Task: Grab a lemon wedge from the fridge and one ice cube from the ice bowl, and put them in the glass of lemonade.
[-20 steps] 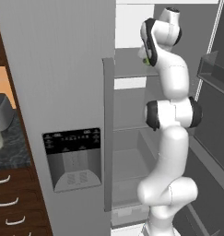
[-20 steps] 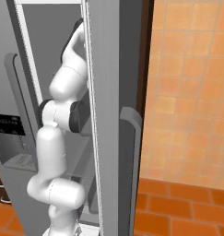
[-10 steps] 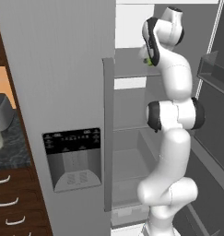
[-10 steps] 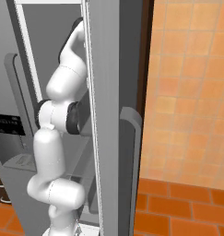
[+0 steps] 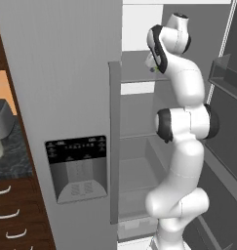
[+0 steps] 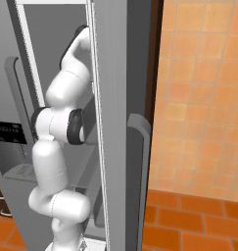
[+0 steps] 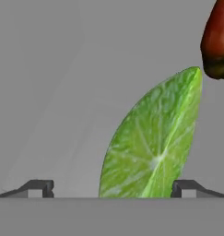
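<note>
Arm (image 5: pixel 186 127) raised, jaws wide apart

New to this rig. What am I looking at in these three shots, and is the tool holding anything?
It is a rendered kitchen. A white jointed arm on a driving base reaches into an open grey fridge.

The left base view comes from a camera on the base, behind the arm on its left: you see the closed door with the black dispenser panel, the shelves inside, and the arm bent toward an upper shelf. The right base view comes from the other side, past the edge of the open door.

The hand view looks along the tool. Its two dark fingertips rise at the bottom, standing wide apart. Between them lies the lemon wedge, green, close up. A dark red item sits beyond it; I cannot tell what it is.

Nothing is held: the tool is open around the wedge.
</note>
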Motion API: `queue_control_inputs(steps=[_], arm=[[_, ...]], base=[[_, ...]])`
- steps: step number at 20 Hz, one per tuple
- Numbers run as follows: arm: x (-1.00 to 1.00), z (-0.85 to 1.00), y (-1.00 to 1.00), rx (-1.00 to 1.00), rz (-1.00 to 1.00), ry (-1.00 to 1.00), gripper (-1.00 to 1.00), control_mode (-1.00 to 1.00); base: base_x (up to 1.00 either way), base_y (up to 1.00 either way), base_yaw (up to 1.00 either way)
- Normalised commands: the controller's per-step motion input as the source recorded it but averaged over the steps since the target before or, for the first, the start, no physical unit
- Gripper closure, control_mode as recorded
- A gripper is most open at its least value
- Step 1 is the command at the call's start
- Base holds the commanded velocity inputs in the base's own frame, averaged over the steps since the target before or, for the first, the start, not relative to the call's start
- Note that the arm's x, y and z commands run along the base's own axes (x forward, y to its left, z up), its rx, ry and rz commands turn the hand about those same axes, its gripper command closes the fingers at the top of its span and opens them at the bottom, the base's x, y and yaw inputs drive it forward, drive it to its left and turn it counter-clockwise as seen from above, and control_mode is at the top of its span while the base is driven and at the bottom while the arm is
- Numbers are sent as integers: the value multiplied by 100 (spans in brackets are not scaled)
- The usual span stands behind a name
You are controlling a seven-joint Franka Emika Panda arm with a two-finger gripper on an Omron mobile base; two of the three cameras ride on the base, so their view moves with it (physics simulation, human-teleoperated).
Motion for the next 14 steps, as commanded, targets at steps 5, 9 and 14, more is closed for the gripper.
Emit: queue_control_inputs(steps=[5, 9, 14], arm=[[-2, -22, 1, 0, 6, 0, 100, -100], [-7, -1, 0, 0, 6, 0, 100, -100], [-65, 0, 0, 0, 11, -5, 100, -100]], base=[[0, 0, 0], [0, 0, 0], [0, 0, 0]])
